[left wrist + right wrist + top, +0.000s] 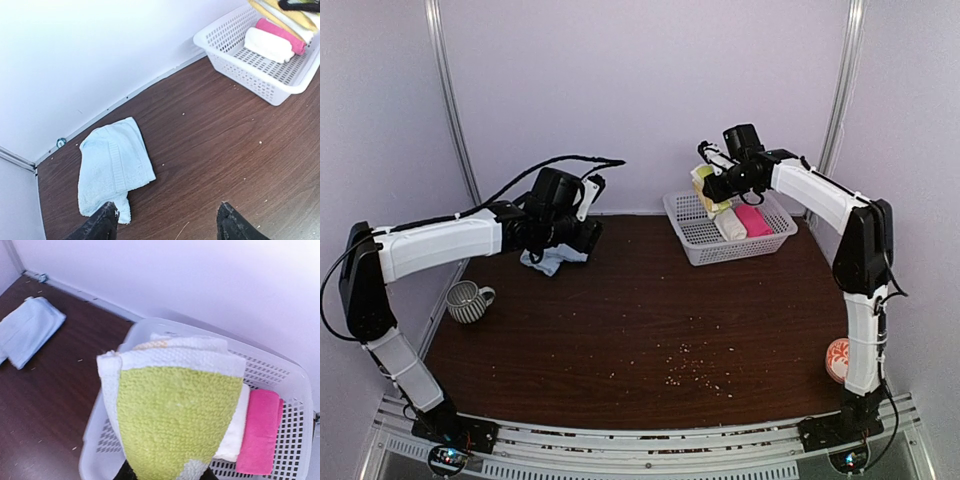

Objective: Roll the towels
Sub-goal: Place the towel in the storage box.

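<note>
Leftmost, a grey-and-white striped ceramic mug [468, 300] stood by the left edge of the dark wood-grain table [620, 340]. Right of it and farther back, the left gripper [167, 226] hung with its black fingers [102, 222] spread wide and nothing between them, both fingertips high above the table and clear of the plain pale blue terry-cloth towel [112, 165]. That towel lay folded and slightly rumpled at the far left of the table, near the back wall, a woven band running along it. Bare tabletop, dotted with pale crumbs [690, 372], stretched from the towel to the white perforated plastic basket [715, 250] at the far right, leaving open room across the middle and near side. Inside the basket lay a cream cloth roll [731, 226] and, touching its right side, a pink cloth roll [753, 220]. Over the basket's far left corner, the right gripper [713, 183] was clamped on the yellow-green and white nubbly towel [175, 420], folded thick and held up off the basket floor. A round orange object [837, 358] sat beside the right arm at the table's right edge.
</note>
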